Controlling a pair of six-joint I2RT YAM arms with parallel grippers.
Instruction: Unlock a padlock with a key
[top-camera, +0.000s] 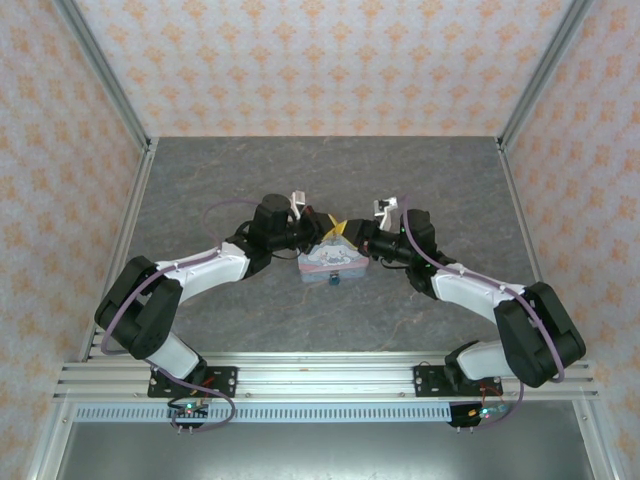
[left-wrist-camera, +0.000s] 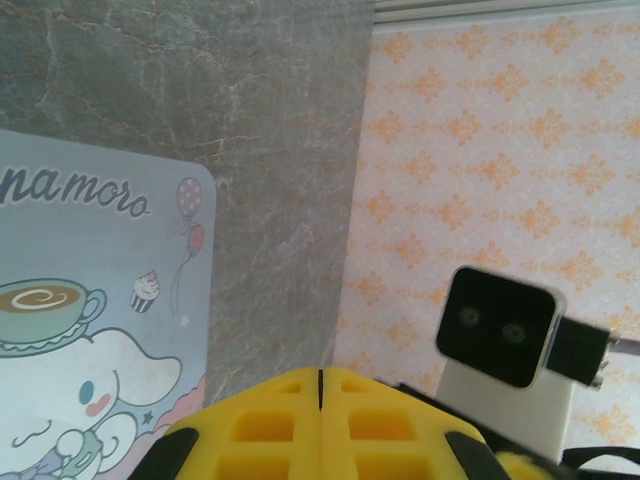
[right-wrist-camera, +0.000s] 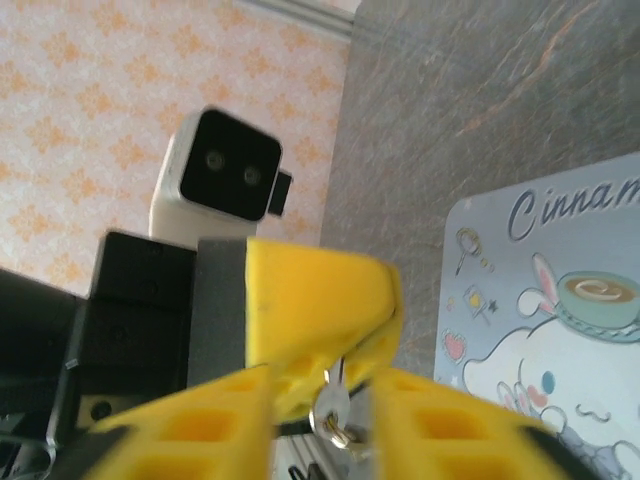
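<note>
Grey marbled tabletop (top-camera: 250, 170) is lying between three walls (top-camera: 320, 60) of peach-patterned paper, and two black arms (top-camera: 200, 270) are meeting tip to tip over one pastel cartoon box (top-camera: 330, 258) at its middle. One teal padlock (top-camera: 333, 279) is sitting at the box's near edge. One small silver key (right-wrist-camera: 335, 412) is standing between the yellow fingers of the right tool (right-wrist-camera: 320, 400), though I cannot tell whether they are clamping it, while the left tool (left-wrist-camera: 320, 378) is pressing its fingers together.
</note>
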